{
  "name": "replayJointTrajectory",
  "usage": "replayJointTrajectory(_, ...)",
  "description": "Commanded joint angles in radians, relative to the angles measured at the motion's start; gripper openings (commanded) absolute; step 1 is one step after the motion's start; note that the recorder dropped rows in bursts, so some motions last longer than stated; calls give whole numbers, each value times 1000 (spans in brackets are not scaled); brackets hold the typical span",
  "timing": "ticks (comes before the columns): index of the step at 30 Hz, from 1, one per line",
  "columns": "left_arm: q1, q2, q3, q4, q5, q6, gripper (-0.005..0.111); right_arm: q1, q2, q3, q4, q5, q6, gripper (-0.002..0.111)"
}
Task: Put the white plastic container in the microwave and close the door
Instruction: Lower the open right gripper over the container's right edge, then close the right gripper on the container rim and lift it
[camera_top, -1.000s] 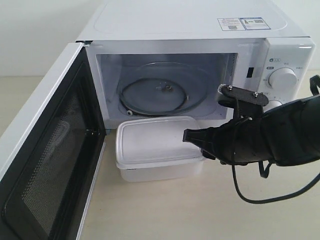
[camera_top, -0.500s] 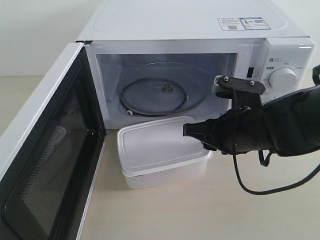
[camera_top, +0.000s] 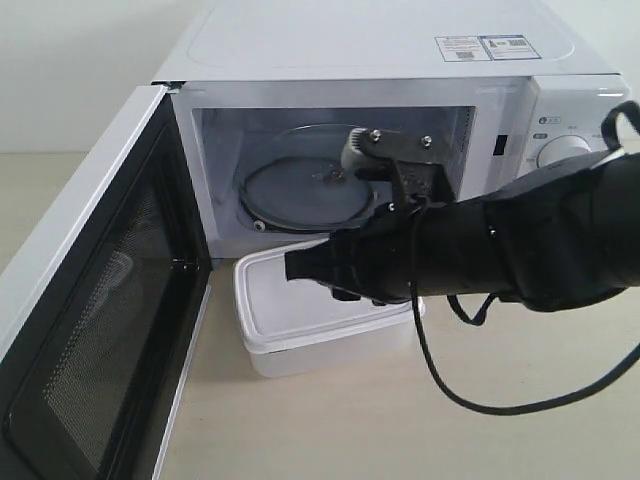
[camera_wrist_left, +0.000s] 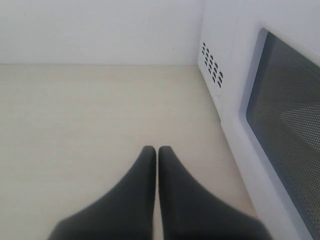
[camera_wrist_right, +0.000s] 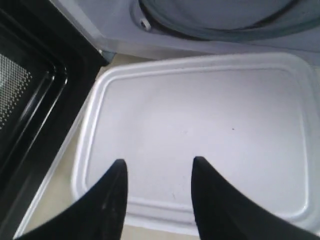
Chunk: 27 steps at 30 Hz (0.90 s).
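The white plastic container (camera_top: 300, 335) sits on the table right in front of the microwave (camera_top: 380, 40), lid on. The door (camera_top: 90, 330) hangs wide open to the left, and the glass turntable (camera_top: 295, 190) is bare. My right gripper (camera_top: 300, 268) reaches across from the right and hovers just over the lid. In the right wrist view it (camera_wrist_right: 159, 161) is open, with both fingers above the near part of the container (camera_wrist_right: 200, 115) and nothing between them. My left gripper (camera_wrist_left: 157, 150) is shut and empty over the bare table, beside the door's outer face (camera_wrist_left: 290, 130).
A dial (camera_top: 562, 150) on the control panel shows behind my right arm. A black cable (camera_top: 470, 385) loops down from that arm to the table. The door's black inner frame (camera_wrist_right: 30, 100) stands close to the container's left end. Beige tabletop (camera_top: 420, 440) lies in front.
My right arm has swept left from the container's right end to over its lid, fingers now open above it. The container has shifted slightly to the right and forward.
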Motion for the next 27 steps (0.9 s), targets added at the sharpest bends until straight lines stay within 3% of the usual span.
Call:
replayJointTrajectory(1,3,-2,3,-2,0,-1,4,29,50,-9,-12,-39,-60,40)
replayJointTrajectory(27,3,-2,3,-2,0,-1,4,38,67,65,-27,-60,-202,40)
